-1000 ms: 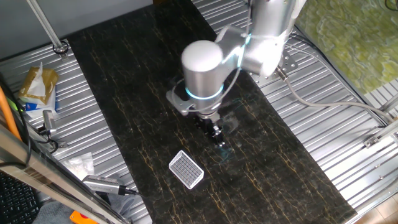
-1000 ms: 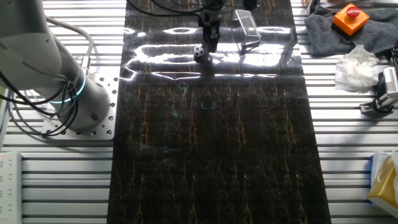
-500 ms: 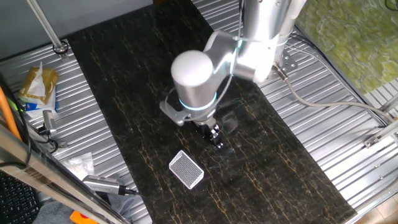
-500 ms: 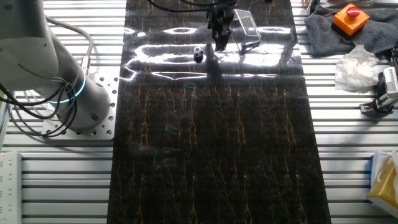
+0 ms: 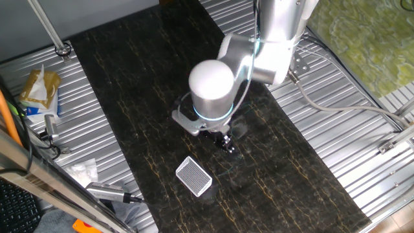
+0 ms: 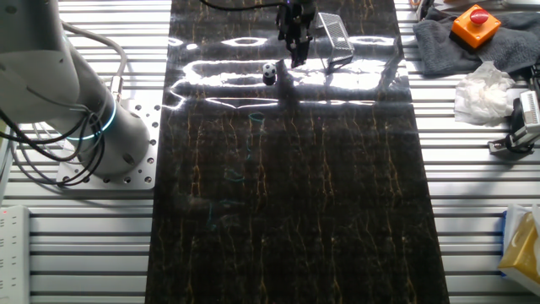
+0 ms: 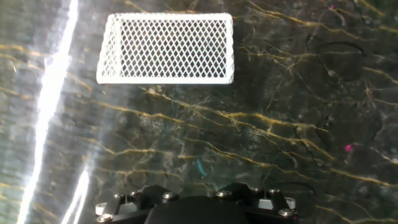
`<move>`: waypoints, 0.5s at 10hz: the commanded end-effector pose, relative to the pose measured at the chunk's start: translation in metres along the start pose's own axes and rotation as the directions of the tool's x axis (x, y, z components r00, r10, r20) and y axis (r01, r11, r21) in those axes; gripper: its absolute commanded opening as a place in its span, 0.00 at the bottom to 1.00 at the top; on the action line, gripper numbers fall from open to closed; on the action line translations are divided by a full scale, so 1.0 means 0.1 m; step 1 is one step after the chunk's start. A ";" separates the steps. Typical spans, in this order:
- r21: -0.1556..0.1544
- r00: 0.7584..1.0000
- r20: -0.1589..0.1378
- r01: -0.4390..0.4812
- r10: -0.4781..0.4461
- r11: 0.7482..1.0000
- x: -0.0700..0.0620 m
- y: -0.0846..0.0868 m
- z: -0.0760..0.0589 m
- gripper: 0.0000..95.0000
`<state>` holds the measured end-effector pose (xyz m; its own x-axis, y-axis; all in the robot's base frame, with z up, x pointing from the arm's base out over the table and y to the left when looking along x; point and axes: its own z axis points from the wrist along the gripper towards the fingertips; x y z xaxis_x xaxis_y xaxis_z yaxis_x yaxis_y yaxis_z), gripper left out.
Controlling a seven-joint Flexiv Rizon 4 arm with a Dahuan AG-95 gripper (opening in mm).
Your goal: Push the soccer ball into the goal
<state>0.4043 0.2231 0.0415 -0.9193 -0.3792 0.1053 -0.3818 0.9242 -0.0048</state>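
- On the dark, gold-veined desk (image 6: 287, 186), near its far end in the other fixed view — the tiny white ball with black patches (image 6: 268, 73) rests free, touching nothing.
- The small white-framed goal with grey mesh netting (image 6: 335, 35) lies on the same end of the desk; the hand view shows it as a long rectangle (image 7: 166, 48), its long axis running across the frame.
- The black two-finger hand (image 6: 297, 40) stands between ball and goal, just beside the ball and apart from it.
- Key relation: the ball lies on the side of the hand away from the goal, and it does not appear in the hand view — so a push toward the goal would, in judgement, first require the hand to pass round to the ball's far side.
- The fingers are apart, and they hold nothing visible.
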 end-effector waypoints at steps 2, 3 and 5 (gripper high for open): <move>0.058 0.984 0.010 0.178 -0.179 0.982 -0.01 -0.01 0.00 0.80; 0.071 0.972 0.019 0.233 -0.235 0.970 -0.01 -0.01 0.01 0.80; 0.138 0.912 0.034 0.402 -0.410 0.905 -0.04 -0.01 0.02 0.80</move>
<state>0.4052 0.2231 0.0410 -0.7854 -0.6135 0.0819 -0.6183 0.7836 -0.0598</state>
